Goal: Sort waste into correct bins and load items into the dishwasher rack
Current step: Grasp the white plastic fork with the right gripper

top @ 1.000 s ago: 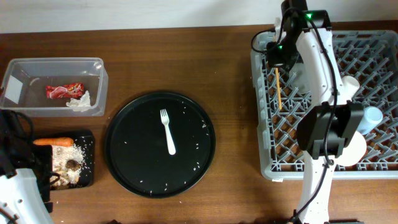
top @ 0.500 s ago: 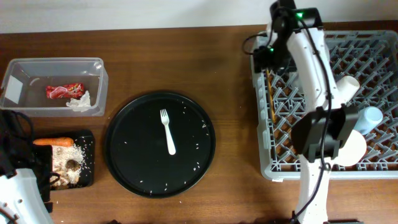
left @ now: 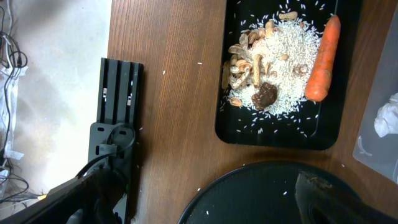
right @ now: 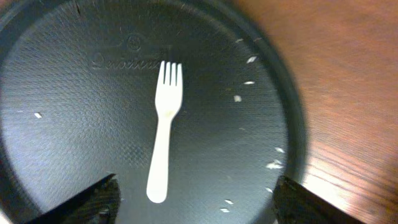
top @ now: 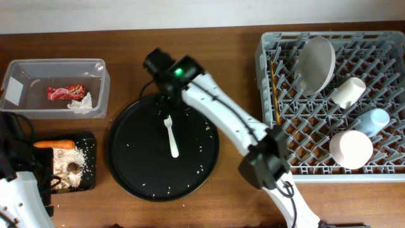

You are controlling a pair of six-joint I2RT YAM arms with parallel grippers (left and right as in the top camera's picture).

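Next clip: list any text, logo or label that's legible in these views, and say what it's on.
Nothing reads clearly.
Blurred, unreadable: embossed word and round logo on the large round black plastic tray, beside the white plastic fork.
Too small: white print on the red snack wrapper.
No text discernible: white sticker on the clear plastic rectangular tub.

The fork (right: 163,134) is smooth white plastic, the round tray (right: 74,124) matt and textured, the table (right: 354,62) grained wood.
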